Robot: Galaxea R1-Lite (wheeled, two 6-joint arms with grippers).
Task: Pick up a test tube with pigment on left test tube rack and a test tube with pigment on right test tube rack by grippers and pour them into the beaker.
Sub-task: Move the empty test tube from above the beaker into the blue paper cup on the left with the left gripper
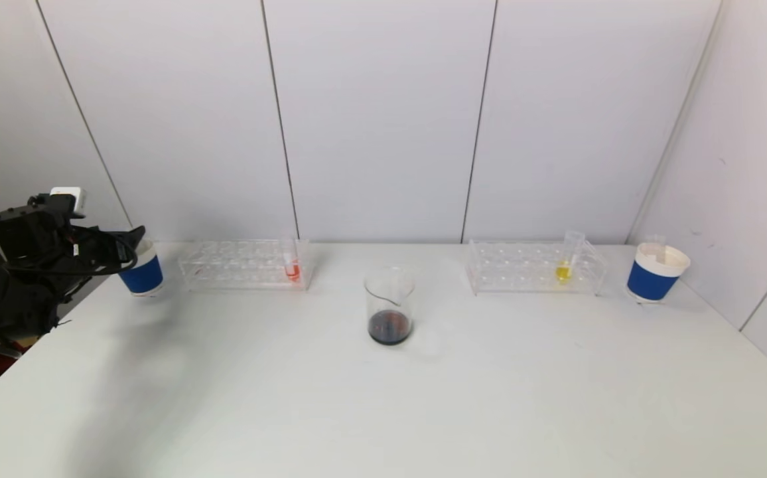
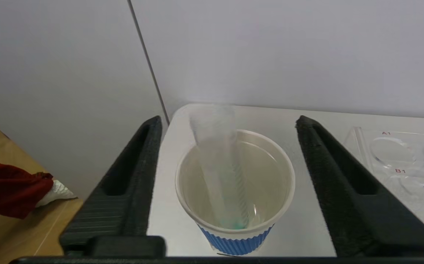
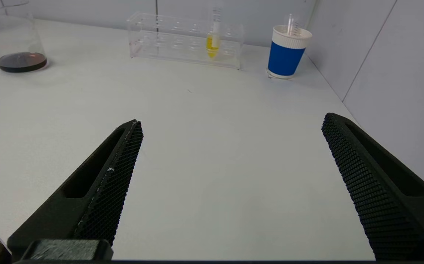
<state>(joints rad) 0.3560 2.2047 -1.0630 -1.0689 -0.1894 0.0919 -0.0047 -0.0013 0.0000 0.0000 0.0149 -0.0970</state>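
Beaker (image 1: 389, 307): stands mid-table between the 2 racks, a dark pool in its bottom.
Left rack (image 1: 245, 264): clear plastic, at the back of the table on the left; 1 tube with orange-red pigment (image 1: 292, 269) stands upright in its end nearest the beaker.
Right rack (image 1: 535, 267): clear plastic, at the back on the right; 1 tube with yellow pigment (image 1: 564, 269) stands in it, leaning slightly.
Left cup (image 2: 234, 190): blue with a white rim, just beyond the left rack's outer end; an almost drained tube (image 2: 219, 165) leans inside it, a trace of green at its tip, blurred.
Right cup (image 1: 655, 272): same kind, beyond the right rack's outer end, with a clear tube (image 3: 290, 25) poking out of it.
Left gripper (image 2: 226, 124): above the left cup, jaws spread wide to either side of the cup and the tube, touching neither.
Right gripper (image 3: 232, 123): low over bare table (image 3: 212, 154) well short of the right rack, jaws spread wide, holding nothing; outside the head view.
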